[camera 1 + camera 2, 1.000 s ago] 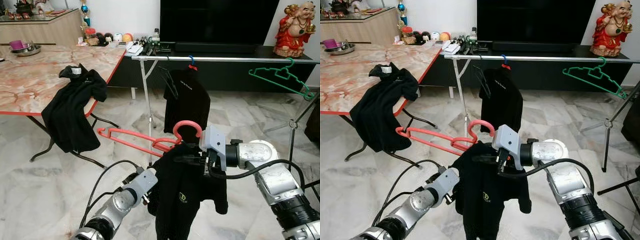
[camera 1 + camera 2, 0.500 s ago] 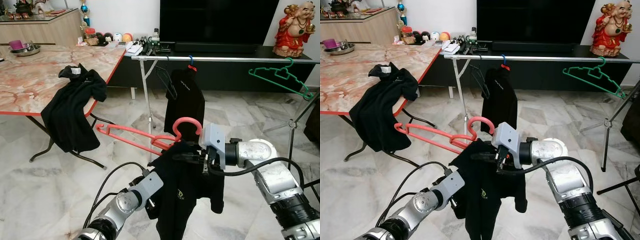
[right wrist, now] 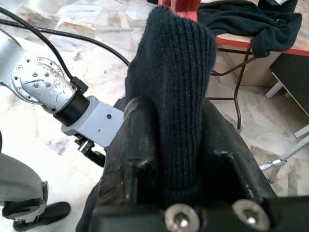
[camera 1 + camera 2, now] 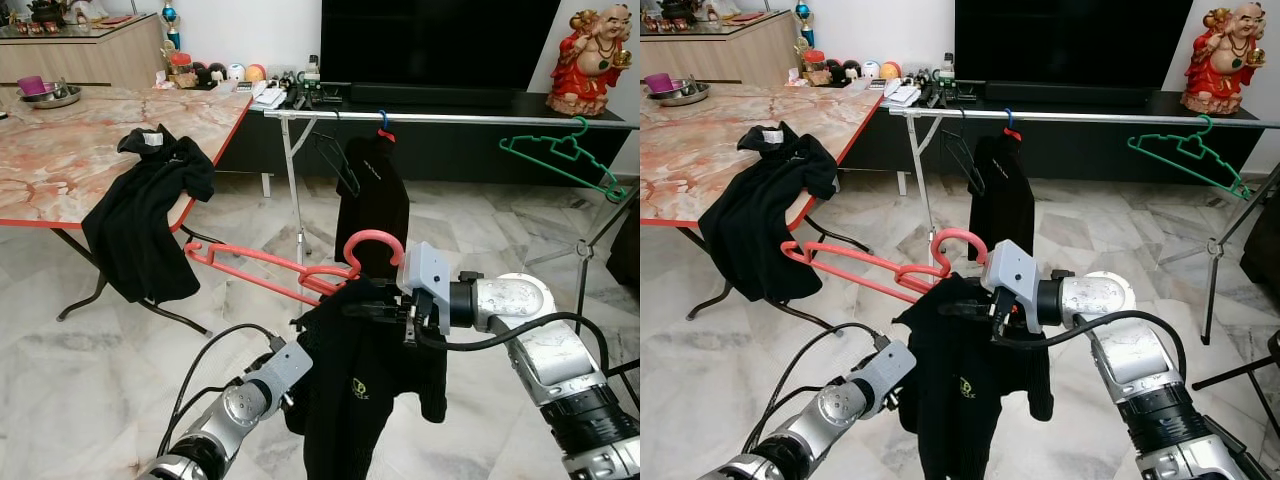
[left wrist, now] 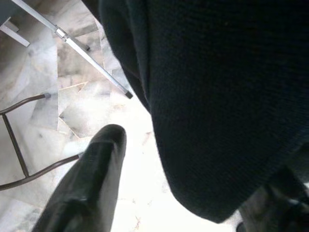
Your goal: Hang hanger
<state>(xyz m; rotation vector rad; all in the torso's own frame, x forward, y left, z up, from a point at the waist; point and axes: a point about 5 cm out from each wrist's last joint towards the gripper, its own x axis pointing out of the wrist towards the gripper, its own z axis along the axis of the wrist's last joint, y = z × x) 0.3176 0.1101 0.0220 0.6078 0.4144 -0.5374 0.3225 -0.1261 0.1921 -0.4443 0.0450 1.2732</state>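
Two grippers are busy in the middle of the room. The right gripper (image 3: 169, 140) pinches a fold of the black shirt (image 4: 375, 385), and the right wrist view shows its knit cloth squeezed tight between both black fingers (image 3: 140, 135). From the head views one of those fingers shows plainly in front of the cloth. The shirt hangs from the right gripper and is only partly on a red hanger (image 4: 285, 275), a thin plastic one with a round hook on top. One long arm of the hanger sticks out bare toward the robot's left; the other arm is hidden under the shirt. The hanger is held in the air, near the metal rail (image 4: 450, 118) but lower and not on it.

The left gripper (image 4: 292, 400) is low, at the shirt's left edge. Its tips are hidden behind the cloth in the head views. The left wrist view shows one shiny black finger (image 5: 91, 179) with floor behind it and the dark cloth just beside it, but I cannot tell if this gripper is wide or closed.

On the rail hang another black shirt (image 4: 372, 190) and a thin green hanger (image 4: 565, 160). One more black garment (image 4: 145, 215) droops over the edge of the pink marble table (image 4: 60, 165).
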